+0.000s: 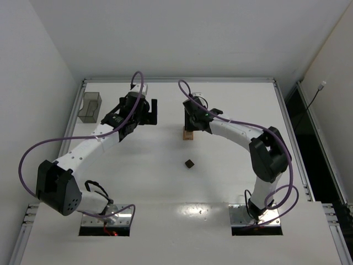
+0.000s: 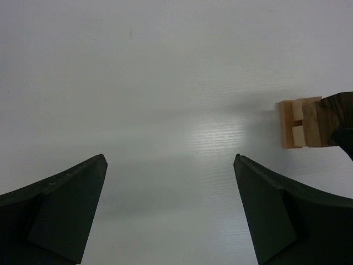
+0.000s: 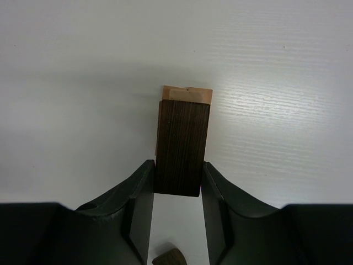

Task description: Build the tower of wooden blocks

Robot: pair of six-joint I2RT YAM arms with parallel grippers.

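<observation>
**Dark bar held on the tower**

The wood block tower (image 1: 188, 136) was seen near the middle of the table (image 1: 231, 182), a bit toward 12 o'clock in the top view. Light tan blocks (image 3: 187, 93) were stacked at the bottom. A dark brown bar (image 3: 182, 146) was set on top of them, touching them. The bar was gripped on both sides by the right gripper (image 3: 177, 168), whose fingers were closed tight on it. In the left wrist view, the tower (image 2: 292, 124) was seen at 3 o'clock, with the dark bar against the tan blocks.

The left gripper (image 2: 169, 160) was held at 9 o'clock from the tower, apart from it. Its fingers were spread wide, and nothing was held between them.

A small dark cube (image 1: 189, 163) was left alone on the table at 6 o'clock from the tower. A grey bin (image 1: 90, 107) was placed far away at 10 o'clock, by the table's edge.
</observation>
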